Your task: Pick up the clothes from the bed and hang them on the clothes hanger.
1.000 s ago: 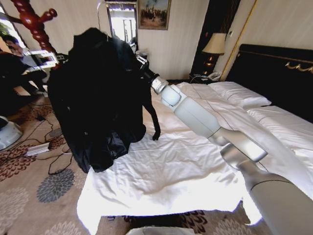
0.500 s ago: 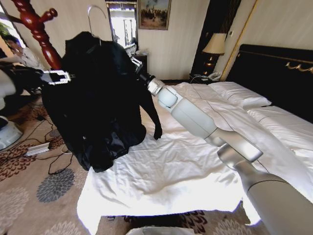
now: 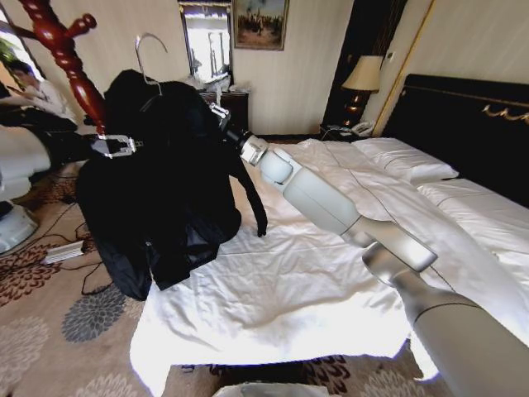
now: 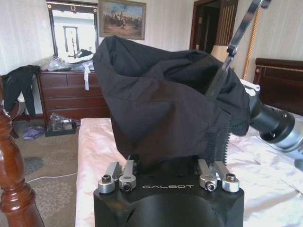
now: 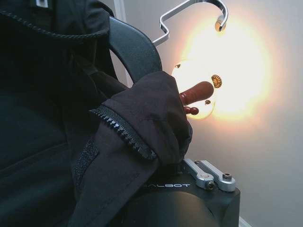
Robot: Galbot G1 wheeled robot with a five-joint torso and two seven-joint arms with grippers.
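The clothes [image 3: 157, 190], a large black coat, hang in the air over the left edge of the bed [image 3: 289, 289] on a hanger with a metal hook [image 3: 149, 45]. My right gripper [image 3: 216, 112] is shut on the coat at its upper right shoulder, with zipper fabric draped over it [image 5: 137, 137]. My left gripper [image 3: 116, 147] is closing on the coat's left front, and cloth [image 4: 161, 94] bunches between its fingers. The reddish-brown clothes hanger [image 3: 70, 58] stands just left of the coat. One of its pegs [image 5: 199, 92] shows close beyond the hook.
White pillows [image 3: 405, 157] and a black headboard [image 3: 463, 124] lie at the right. A lamp [image 3: 361, 78] stands on the nightstand. Cables and a power strip [image 3: 62, 251] lie on the patterned carpet at the left. A wooden dresser [image 4: 66, 94] stands against the far wall.
The right gripper has carried the coat a little left. The metal hook still stands clear above the coat. The left gripper has shifted rightward across the coat's front.
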